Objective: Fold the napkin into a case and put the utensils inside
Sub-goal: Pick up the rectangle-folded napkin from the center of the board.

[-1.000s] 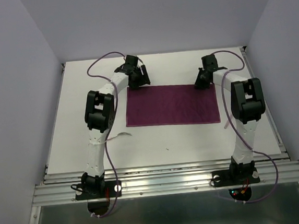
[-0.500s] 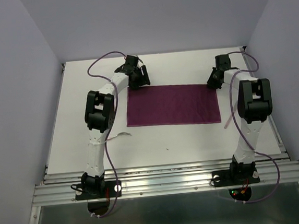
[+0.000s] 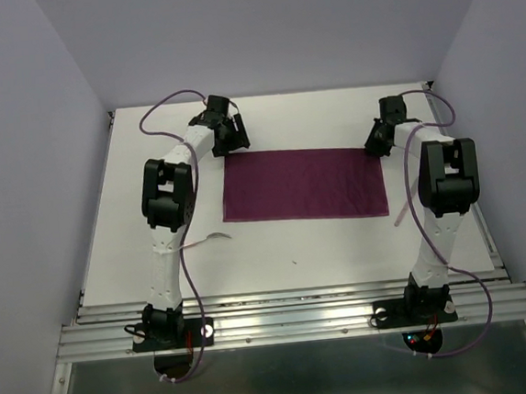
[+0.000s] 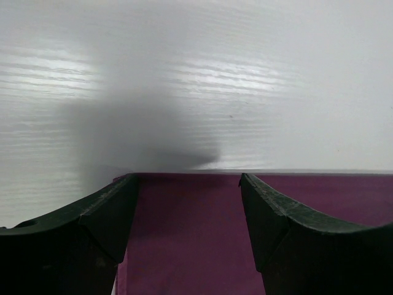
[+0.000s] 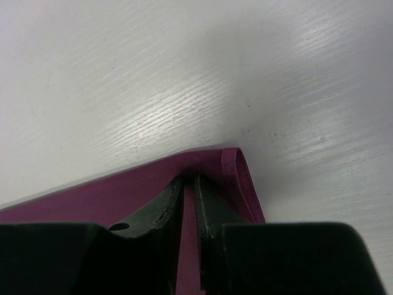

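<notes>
The burgundy napkin (image 3: pixel 303 184) lies flat on the white table. My left gripper (image 3: pixel 229 141) hovers at its far left corner. In the left wrist view that gripper (image 4: pixel 187 184) is open, and its fingers (image 4: pixel 104 215) straddle the napkin (image 4: pixel 187 239) without pinching it. My right gripper (image 3: pixel 376 141) is at the far right corner. Seen from the right wrist, it (image 5: pixel 190 187) is shut on a thin fold of napkin (image 5: pixel 123 190), and the corner curls up beside it. One pale utensil (image 3: pixel 213 237) lies by the left arm. Another utensil (image 3: pixel 403 201) lies by the right arm, partly hidden.
The white table (image 3: pixel 311 114) runs past the napkin toward the back wall. Side walls stand close on both sides. A metal rail (image 3: pixel 292 319) crosses the near edge where the arm bases are bolted. Purple cables loop over both arms.
My right gripper has shifted right along the far edge to the napkin's corner and closed a little. My left gripper has drawn slightly left at the far left corner.
</notes>
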Robot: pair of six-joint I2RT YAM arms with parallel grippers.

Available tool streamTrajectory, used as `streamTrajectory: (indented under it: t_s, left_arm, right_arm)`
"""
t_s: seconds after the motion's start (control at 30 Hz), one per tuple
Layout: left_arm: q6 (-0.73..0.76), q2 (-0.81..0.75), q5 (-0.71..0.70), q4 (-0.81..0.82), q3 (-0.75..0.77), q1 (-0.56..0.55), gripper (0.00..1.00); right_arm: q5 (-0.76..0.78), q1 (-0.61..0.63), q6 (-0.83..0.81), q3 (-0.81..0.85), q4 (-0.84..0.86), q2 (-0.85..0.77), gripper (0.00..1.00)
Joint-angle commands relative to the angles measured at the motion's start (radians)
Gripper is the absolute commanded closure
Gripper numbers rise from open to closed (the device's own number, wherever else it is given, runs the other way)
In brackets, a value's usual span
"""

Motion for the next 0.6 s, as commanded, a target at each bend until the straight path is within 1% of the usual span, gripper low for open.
streamTrajectory:
  t_s: [0.0,0.2,0.33,0.37,0.4,0.5,0.57]
  left_arm:
    - [0.026,-0.076,-0.028,-0.016,-0.008,0.026,0.21]
    - [0.021,-0.058,-0.02,-0.014,-0.022,0.027,0.22]
    - [0.026,-0.085,-0.025,-0.011,-0.037,0.027,0.22]
    - [0.027,-0.095,-0.027,-0.011,-0.039,0.027,0.22]
    - [0.027,-0.101,-0.031,-0.011,-0.04,0.027,0.22]
    - [0.027,-0.145,-0.042,-0.008,-0.053,0.026,0.22]
    - [0.026,-0.179,-0.045,-0.003,-0.059,0.026,0.22]
  right_arm:
    - [0.012,-0.016,-0.023,-0.029,0.004,-0.027,0.81]
    - [-0.014,-0.016,-0.025,-0.026,0.002,-0.042,0.81]
    - [-0.024,-0.016,-0.034,-0.023,0.005,-0.105,0.79]
    - [-0.015,-0.016,-0.039,-0.026,0.01,-0.148,0.73]
    - [0.0,-0.016,-0.039,-0.036,0.013,-0.173,0.71]
    - [0.101,-0.016,-0.053,-0.075,0.011,-0.259,0.6]
    - [0.12,-0.016,-0.059,-0.107,0.01,-0.294,0.53]
